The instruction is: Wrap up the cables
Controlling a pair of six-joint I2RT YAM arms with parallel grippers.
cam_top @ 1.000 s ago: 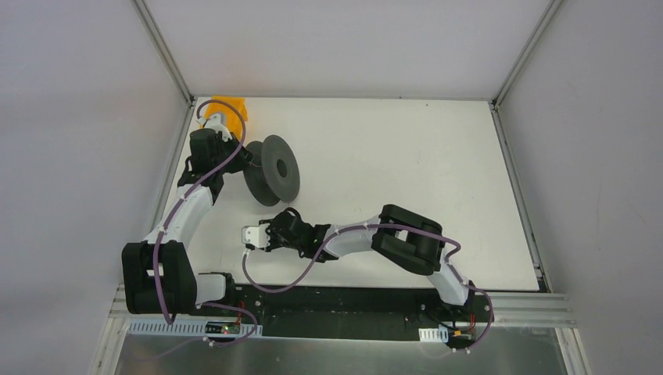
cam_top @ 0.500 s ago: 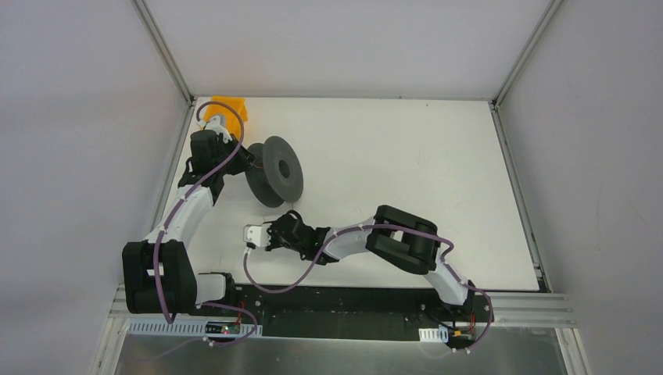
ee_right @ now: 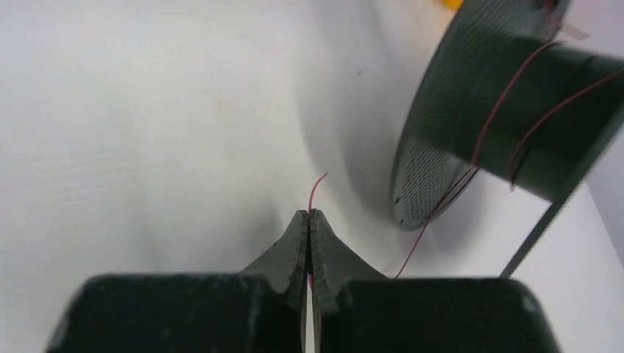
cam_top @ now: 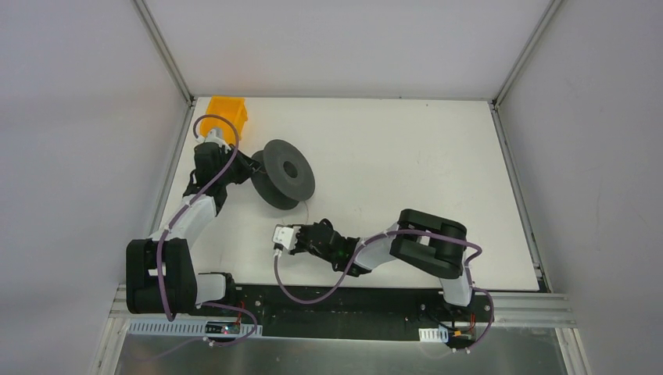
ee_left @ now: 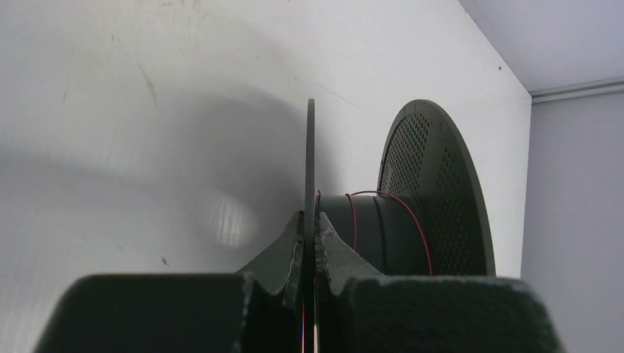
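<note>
The dark grey spool [cam_top: 286,173] stands on edge at the table's left. My left gripper [cam_top: 255,167] is shut on its near thin flange [ee_left: 310,147], pinched between the fingertips of the left gripper [ee_left: 310,218]. The cable [ee_left: 420,230], a thread-thin red wire, makes a few loose turns round the hub. My right gripper [cam_top: 278,237] is low over the table in front of the spool [ee_right: 508,110], shut on the cable [ee_right: 315,190]. A short end curls out past the tips of the right gripper [ee_right: 308,213]. One strand runs from under the fingers up to the hub.
An orange bin [cam_top: 227,109] sits in the far left corner behind the left arm. Grey walls close in the white table [cam_top: 422,164] on the left, back and right. The thick mauve arm cable [cam_top: 313,289] loops near the front edge.
The right gripper has shut on the red wire and shifted right and slightly nearer. The left arm has swung the spool a little to the right, uncovering more of the orange bin.
</note>
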